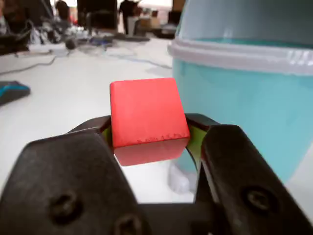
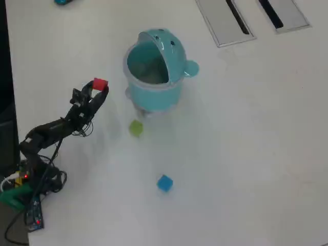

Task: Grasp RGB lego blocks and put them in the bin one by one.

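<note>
One red lego cube sits clamped in the black gripper beside the teal bin, whose flipped-open lid reveals no blocks inside.

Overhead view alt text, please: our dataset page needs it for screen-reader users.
The arm's gripper holds a red cube left of an open teal bin on a white table. A yellow-green cube lies just below the bin, a blue cube farther down.
</note>
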### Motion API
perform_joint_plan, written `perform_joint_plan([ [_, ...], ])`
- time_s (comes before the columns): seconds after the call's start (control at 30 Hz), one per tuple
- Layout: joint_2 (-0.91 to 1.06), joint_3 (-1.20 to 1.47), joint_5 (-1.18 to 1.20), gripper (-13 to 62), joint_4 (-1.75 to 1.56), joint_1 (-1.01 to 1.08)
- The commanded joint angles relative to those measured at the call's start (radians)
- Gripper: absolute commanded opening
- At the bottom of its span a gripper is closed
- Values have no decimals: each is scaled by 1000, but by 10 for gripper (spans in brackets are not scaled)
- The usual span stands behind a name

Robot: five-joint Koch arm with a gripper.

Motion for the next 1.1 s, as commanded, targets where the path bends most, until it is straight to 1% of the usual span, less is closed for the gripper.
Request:
perform_joint_plan([
  [0.0,41,-95,0,127,-54,20],
  [0.23,21,-284,25,127,61,101],
  [0.4,-34,-439,40,126,118,140],
  [0.6,-130,-666,60,126,216,189],
  [0.87,-221,-805,67,127,241,218],
  [1.07,-347,-974,69,126,253,233],
])
